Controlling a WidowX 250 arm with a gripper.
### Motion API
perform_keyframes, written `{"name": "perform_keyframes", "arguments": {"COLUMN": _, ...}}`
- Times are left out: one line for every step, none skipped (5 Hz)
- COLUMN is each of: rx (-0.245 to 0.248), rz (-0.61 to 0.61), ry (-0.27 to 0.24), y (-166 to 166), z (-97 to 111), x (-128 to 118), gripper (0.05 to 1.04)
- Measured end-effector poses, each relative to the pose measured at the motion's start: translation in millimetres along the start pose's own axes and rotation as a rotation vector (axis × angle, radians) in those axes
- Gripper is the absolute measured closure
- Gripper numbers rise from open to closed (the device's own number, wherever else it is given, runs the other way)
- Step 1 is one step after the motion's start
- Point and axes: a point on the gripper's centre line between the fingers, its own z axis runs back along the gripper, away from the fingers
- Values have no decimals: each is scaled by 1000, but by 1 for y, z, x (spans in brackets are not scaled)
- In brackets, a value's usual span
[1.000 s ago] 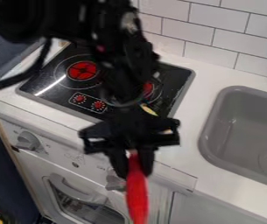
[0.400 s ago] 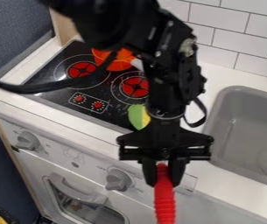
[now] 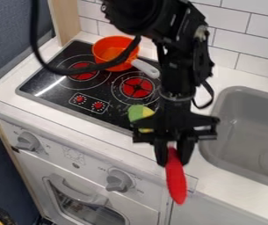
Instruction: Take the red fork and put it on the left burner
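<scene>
The gripper (image 3: 174,154) hangs over the counter's front edge, between the stove and the sink, shut on one end of the red fork (image 3: 175,178). The fork's red length points downward in front of the cabinet face; its other end is hidden between the fingers. Up and to the left, the left burner (image 3: 84,72) shows as a red disc on the black stove top (image 3: 53,85), with the arm's cable crossing over part of it.
An orange pot (image 3: 109,46) stands at the stove's back, its grey handle angled toward the right burner (image 3: 137,87). A green and yellow object (image 3: 139,112) lies at the stove's front right. The grey sink (image 3: 241,127) is at right.
The gripper has shifted right and slightly down with the red fork held in it. The arm has uncovered the orange pot and the right burner.
</scene>
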Motion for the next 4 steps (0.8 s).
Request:
{"name": "perform_keyframes", "arguments": {"rx": 12, "rz": 61, "ry": 3, "y": 3, "z": -3, "x": 24, "gripper": 757}}
{"name": "perform_keyframes", "arguments": {"rx": 22, "rz": 140, "ry": 4, "y": 15, "z": -1, "x": 50, "gripper": 757}}
{"name": "perform_keyframes", "arguments": {"rx": 14, "rz": 213, "ry": 9, "y": 28, "z": 7, "x": 70, "gripper": 757}}
{"name": "perform_keyframes", "arguments": {"rx": 6, "rz": 255, "ry": 21, "y": 40, "z": 13, "x": 86, "gripper": 757}}
